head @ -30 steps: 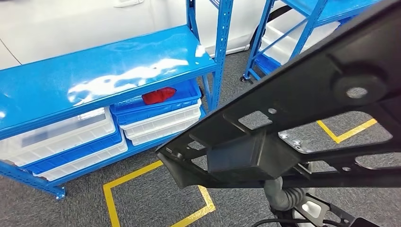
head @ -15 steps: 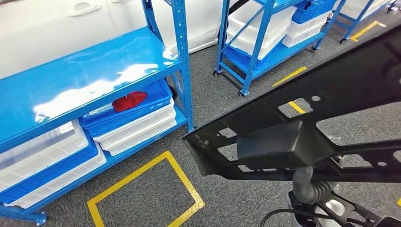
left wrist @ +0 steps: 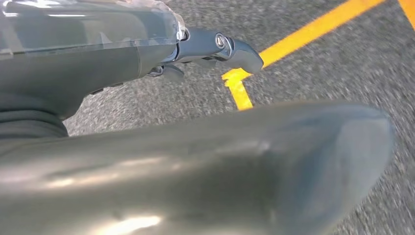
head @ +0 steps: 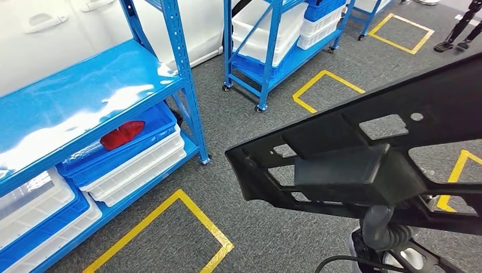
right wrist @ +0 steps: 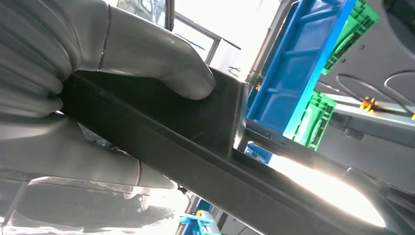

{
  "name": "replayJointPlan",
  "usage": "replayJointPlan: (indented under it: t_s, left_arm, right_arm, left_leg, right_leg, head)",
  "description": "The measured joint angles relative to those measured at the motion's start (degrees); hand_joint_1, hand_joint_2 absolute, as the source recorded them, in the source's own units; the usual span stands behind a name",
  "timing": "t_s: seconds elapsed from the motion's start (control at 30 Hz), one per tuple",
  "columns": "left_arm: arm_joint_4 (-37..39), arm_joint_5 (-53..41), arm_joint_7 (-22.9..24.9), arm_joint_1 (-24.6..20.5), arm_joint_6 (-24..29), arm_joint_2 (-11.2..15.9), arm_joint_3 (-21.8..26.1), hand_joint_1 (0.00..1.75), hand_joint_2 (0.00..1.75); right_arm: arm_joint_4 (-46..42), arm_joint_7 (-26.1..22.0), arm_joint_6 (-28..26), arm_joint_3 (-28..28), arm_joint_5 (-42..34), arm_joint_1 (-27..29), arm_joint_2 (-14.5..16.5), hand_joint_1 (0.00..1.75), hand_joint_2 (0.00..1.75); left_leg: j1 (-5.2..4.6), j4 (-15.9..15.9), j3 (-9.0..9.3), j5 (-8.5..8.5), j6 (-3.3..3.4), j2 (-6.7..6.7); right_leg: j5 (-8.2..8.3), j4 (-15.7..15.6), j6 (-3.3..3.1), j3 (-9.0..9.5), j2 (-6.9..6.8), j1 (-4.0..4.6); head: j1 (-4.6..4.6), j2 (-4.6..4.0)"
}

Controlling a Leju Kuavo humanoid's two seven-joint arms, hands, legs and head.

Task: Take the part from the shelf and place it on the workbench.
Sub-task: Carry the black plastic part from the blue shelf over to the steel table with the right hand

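Floor: grey carpet (head: 267, 142) with yellow tape squares (head: 170, 233), seen in the head view.
Shelves: a blue shelf rack (head: 85, 96) fills the upper left of the head view, with white and blue bins (head: 131, 162) under its top board; a red object (head: 120, 134) lies in the upper blue bin. A second blue rack on wheels (head: 273, 45) stands at the upper middle.
Part: the large black part (head: 364, 153) crosses the right half of the head view, raised over the carpet and well apart from the racks.
Right hand: the right wrist view shows what the head view does not: the right hand (right wrist: 88, 93) grips a black bar of the part, with the grey thumb pressed on one face and the other fingers wrapped on the opposite side.
Left hand: in the left wrist view the left hand (left wrist: 195, 161) is a blurred grey mass over the carpet and a yellow line (left wrist: 293, 44); I cannot tell how far it is open, and I see nothing in it.
Change: against the earlier frames the whole head view has shifted. The first rack now sits further left, the wheeled rack shows more fully, and the part stays held in the right half.
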Motion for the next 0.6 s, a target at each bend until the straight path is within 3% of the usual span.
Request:
replayJointPlan:
  t_s: [0.07, 0.13, 0.17, 0.2, 0.27, 0.33, 0.37, 0.43, 0.47, 0.53, 0.6]
  left_arm:
    - [0.00, -0.67, 0.20, 0.07, -0.28, -0.13, -0.02, 0.00, 0.00]
    - [0.00, -1.26, 0.56, 0.25, -0.45, -0.23, -0.04, 0.00, 0.00]
    - [0.00, -1.50, 0.78, 0.24, -0.50, -0.30, -0.07, 0.00, 0.00]
    - [0.00, -1.72, 1.00, 0.15, -0.56, -0.37, -0.10, 0.00, 0.00]
    - [0.00, -1.96, 1.35, -0.15, -0.69, -0.57, -0.17, 0.00, 0.00]
    - [0.00, -2.11, 1.52, -0.32, -0.88, -0.75, -0.23, 0.00, 0.00]
    - [0.00, -2.24, 1.56, -0.36, -0.99, -0.84, -0.26, 0.00, 0.00]
    - [0.00, -2.46, 1.55, -0.57, -1.18, -1.07, -0.29, 0.00, 0.00]
    - [0.00, -2.53, 1.48, -0.75, -1.23, -1.20, -0.30, 0.00, 0.00]
    - [0.00, -2.54, 1.30, -0.97, -1.33, -1.48, -0.34, 0.00, 0.00]
    - [0.00, -2.52, 1.07, -0.78, -1.43, -1.64, -0.36, 0.00, 0.00]
  right_arm:
    - [0.07, 0.01, 0.17, 0.84, -0.06, -0.33, -0.08, 1.75, 1.75]
    - [0.43, 0.04, -0.09, 1.94, 0.21, -0.61, -0.11, 1.75, 1.75]
    - [0.76, 0.05, -0.28, 2.55, 0.24, -0.89, -0.15, 1.75, 1.75]
    - [1.20, 0.07, -0.45, 3.26, 0.13, -1.35, -0.19, 1.75, 1.75]
    - [2.15, 0.11, -0.51, 4.85, -0.51, -2.64, -0.28, 1.75, 1.75]
    - [3.26, 0.13, -0.49, 6.45, -1.25, -4.37, -0.36, 1.75, 1.75]
    - [4.00, 0.13, -0.41, 7.23, -1.77, -5.27, -0.43, 1.75, 1.75]
    - [5.77, 0.15, -0.14, 8.76, -3.04, -6.81, -0.74, 1.75, 1.75]
    - [6.56, 0.20, 0.05, 9.45, -3.59, -7.37, -0.96, 1.75, 1.75]
    - [8.21, 0.31, 0.53, 11.03, -4.27, -8.61, -1.35, 1.75, 1.75]
    - [9.96, 0.38, 0.85, 12.79, -4.40, -9.91, -1.57, 1.75, 1.75]
  left_leg:
    - [-0.12, -0.25, 0.05, 0.13, 0.53, 1.45]
    - [-0.33, -0.23, -0.01, 0.06, 0.65, 2.99]
    - [-0.36, -0.22, -0.02, 0.01, 0.63, 3.73]
    - [-0.38, -0.21, 0.00, -0.04, 0.56, 4.44]
    - [-0.42, -0.20, 0.23, -0.22, 0.30, 5.63]
    - [-0.71, -0.10, 0.47, -0.52, -0.25, 6.68]
    - [-0.85, -0.08, 0.57, -0.64, -0.57, 7.22]
    - [-0.93, -0.21, 0.82, -0.74, -1.21, 8.36]
    - [-0.86, -0.19, 0.94, -0.93, -1.56, 8.19]
    - [-0.59, 2.11, 0.12, -2.72, -2.06, 5.70]
    - [-0.41, 9.15, -3.14, -6.36, -2.30, 2.76]
  right_leg:
    - [-3.44, 6.31, 0.29, -3.07, -3.51, 0.06]
    - [-6.20, 13.48, 0.49, -6.58, -5.00, -0.14]
    - [-6.22, 14.85, 0.51, -7.23, -5.30, -0.20]
    - [-5.23, 13.95, 0.47, -6.71, -5.53, -0.24]
    - [-1.67, 6.47, 0.06, -2.57, -7.09, -0.13]
    - [0.27, -0.34, -0.63, 1.06, -9.17, 0.41]
    - [0.39, -1.73, -0.95, 1.70, -9.64, 0.68]
    - [0.42, -2.05, -1.51, 1.51, -8.48, 0.87]
    - [0.57, -2.24, -1.82, 1.54, -7.89, 0.76]
    - [0.91, -2.68, -2.49, 1.69, -6.78, 0.41]
    - [1.06, -2.76, -2.90, 1.72, -5.52, 0.36]
  head:
    - [0.01, 0.00]
    - [0.01, 0.00]
    - [0.01, 0.01]
    - [0.01, 0.00]
    - [0.01, 0.00]
    - [0.01, 0.00]
    - [0.01, 0.00]
    - [0.00, 0.01]
    - [-0.01, 0.01]
    - [-0.01, 0.01]
    - [-0.01, 0.01]
